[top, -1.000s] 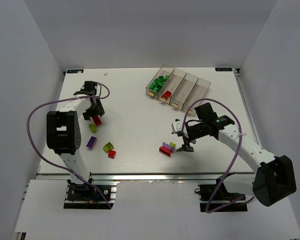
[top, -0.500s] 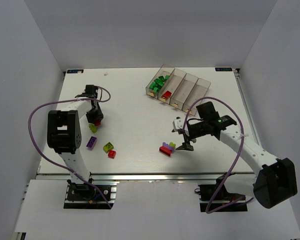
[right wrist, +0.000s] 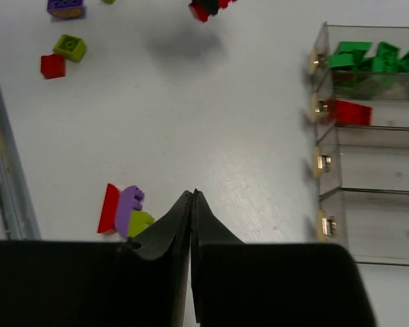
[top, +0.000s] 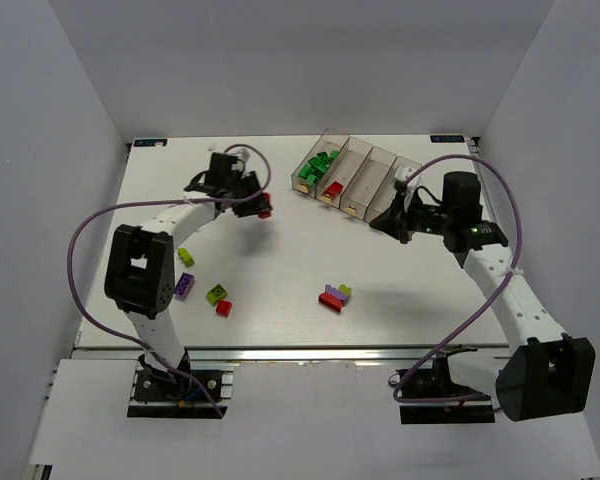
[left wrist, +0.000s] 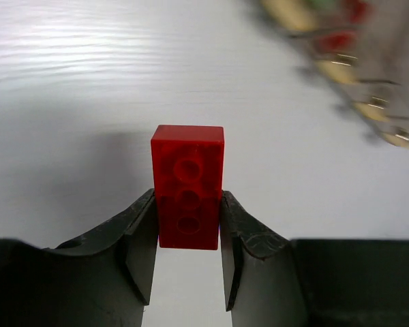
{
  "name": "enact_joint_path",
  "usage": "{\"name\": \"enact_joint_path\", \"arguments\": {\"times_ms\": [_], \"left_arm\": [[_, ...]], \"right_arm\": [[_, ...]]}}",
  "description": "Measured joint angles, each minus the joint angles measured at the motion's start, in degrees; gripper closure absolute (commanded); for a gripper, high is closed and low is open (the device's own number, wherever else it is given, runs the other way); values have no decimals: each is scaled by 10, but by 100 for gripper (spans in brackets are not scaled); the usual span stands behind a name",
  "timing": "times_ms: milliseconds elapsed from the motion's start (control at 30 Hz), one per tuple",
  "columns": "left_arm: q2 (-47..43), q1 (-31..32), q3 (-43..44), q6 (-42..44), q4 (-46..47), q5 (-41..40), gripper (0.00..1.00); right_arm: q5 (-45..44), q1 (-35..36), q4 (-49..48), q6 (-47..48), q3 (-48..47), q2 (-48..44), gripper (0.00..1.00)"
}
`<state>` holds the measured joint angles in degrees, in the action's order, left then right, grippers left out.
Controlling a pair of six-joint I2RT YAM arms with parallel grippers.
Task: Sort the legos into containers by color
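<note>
**Red brick in the left hand, right hand clenched empty by the bins**

The left hand grasps a red brick by its long sides, one finger on each. The brick's far end sticks out past the fingertips. Seen from above, this hand is raised over the rear middle of the white surface, with open room between it and the row of four clear bins to its right.

The right hand is clenched, its fingers pressed together with nothing between them. It hangs over bare surface just off the near ends of the bins, towards the two empty ones.

Of the four bins, the one on the left holds a heap of green bricks. The next holds a single red brick. The bins sit at a slant near the back edge, with room left on the surface in front of them and to either side.

Still loose on the surface are:
- a small cluster of red, purple and yellow-green bricks, touching one another near the front middle
- a yellow-green brick and a purple brick on the left side
- a second yellow-green brick with a small red one just beside it

These loose bricks all lie short of the metal rail along the front edge. A wide bare stretch in the middle separates the two groups.
</note>
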<state>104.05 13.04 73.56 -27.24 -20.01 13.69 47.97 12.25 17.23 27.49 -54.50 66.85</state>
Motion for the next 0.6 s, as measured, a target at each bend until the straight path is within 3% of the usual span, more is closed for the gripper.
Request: {"name": "enact_joint_path", "arguments": {"times_ms": [200,467,600], "left_arm": [[65,111,142,-30,73,51,91],[256,160,401,-10,91,33,89],[327,172,470,7,77,9,86]], "right_arm": [[-1,-39,-52,-99,-12,-2,100],[-2,-50,-72,-159,2,-24,100],[0,-55,-76,-168,14,-42,100]]}}
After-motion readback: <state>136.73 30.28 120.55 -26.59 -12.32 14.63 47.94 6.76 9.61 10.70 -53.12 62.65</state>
